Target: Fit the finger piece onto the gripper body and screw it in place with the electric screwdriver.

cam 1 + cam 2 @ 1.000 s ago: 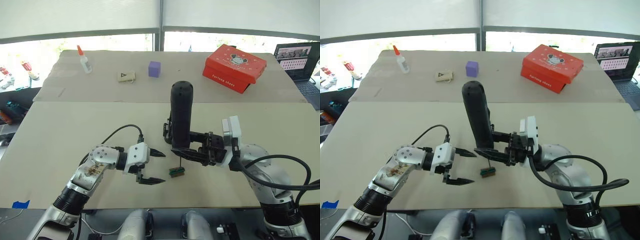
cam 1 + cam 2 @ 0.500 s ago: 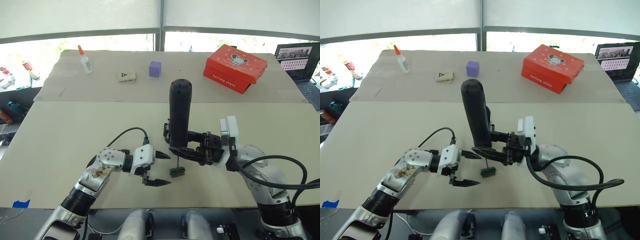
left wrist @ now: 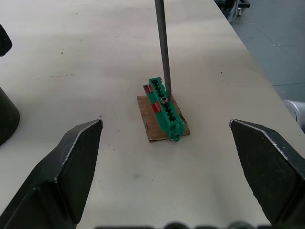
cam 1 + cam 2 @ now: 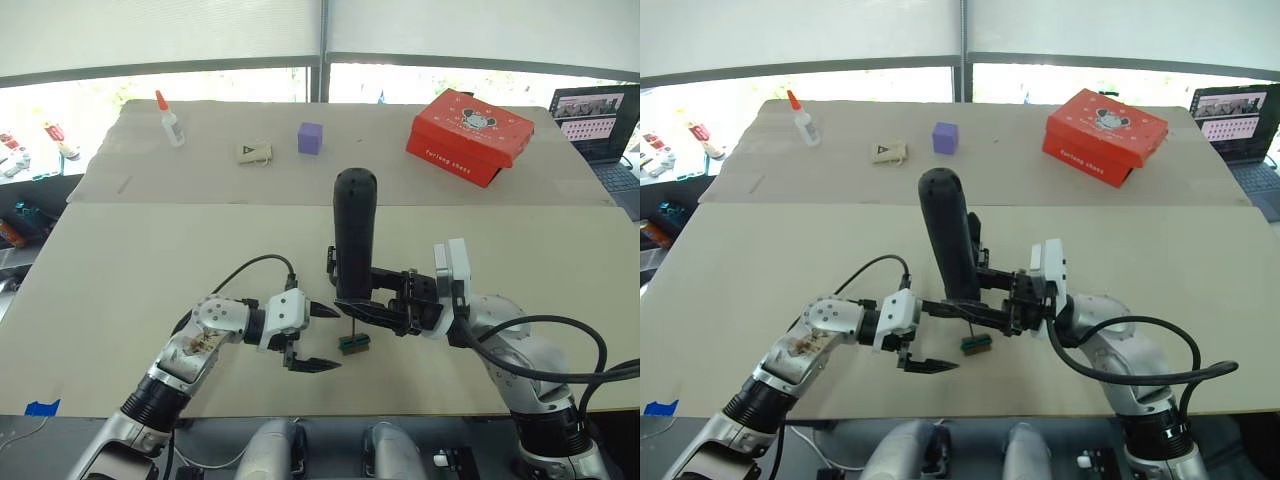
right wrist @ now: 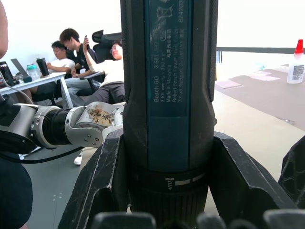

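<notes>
Screwdriver point(image 4: 355, 240) stands mid-frame in the right claw point(image 4: 385, 305), tip on a green block point(image 3: 164, 107). Left claw point(image 4: 315, 337) waits wide open, empty. Next: drive the screw straight.

silver arms | white wrists | black cables | black pointed fingers point(image 4: 322, 311)

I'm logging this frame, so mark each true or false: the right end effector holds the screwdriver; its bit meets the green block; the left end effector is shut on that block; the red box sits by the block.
1. The right end effector holds the electric screwdriver. True.
2. The bit touches the green block. True, at a screw on top.
3. The left end effector is shut on the block. False: it is open, apart from the block.
4. The red box sits beside the block. False: it lies at the far right of the table.
</notes>
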